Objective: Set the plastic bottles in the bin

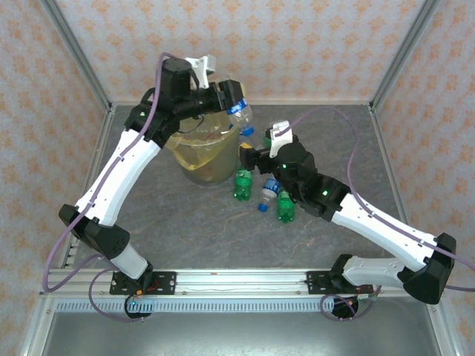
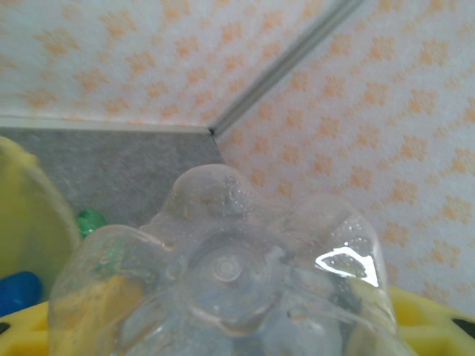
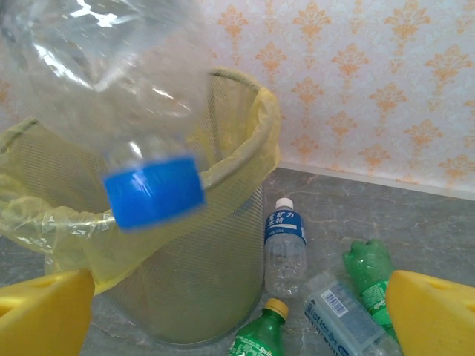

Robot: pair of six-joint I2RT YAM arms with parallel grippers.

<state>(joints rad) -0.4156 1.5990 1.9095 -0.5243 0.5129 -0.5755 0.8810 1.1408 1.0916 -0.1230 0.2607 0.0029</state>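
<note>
While my left gripper [image 1: 229,101] is clamped on a clear plastic bottle with a blue cap [image 1: 240,113], the bottle hangs cap-down above the right rim of the round mesh bin lined with a translucent yellow bag [image 1: 187,162]. From the left wrist I see the bottle's ridged base between the yellow pads. My right gripper [image 1: 249,157] sits just right of the bin, raised well above the table, with its yellow fingers [image 3: 44,311] spread wide and nothing between them.

I cannot tell what lies inside the bin. Right of it, a clear blue-labelled bottle with a white cap [image 3: 285,245] stands upright, and two green bottles [image 3: 368,276] and a clear one [image 3: 340,317] lie near.

The grey table [image 1: 200,237] is bare in front of the bin; the patterned wall is close behind.
</note>
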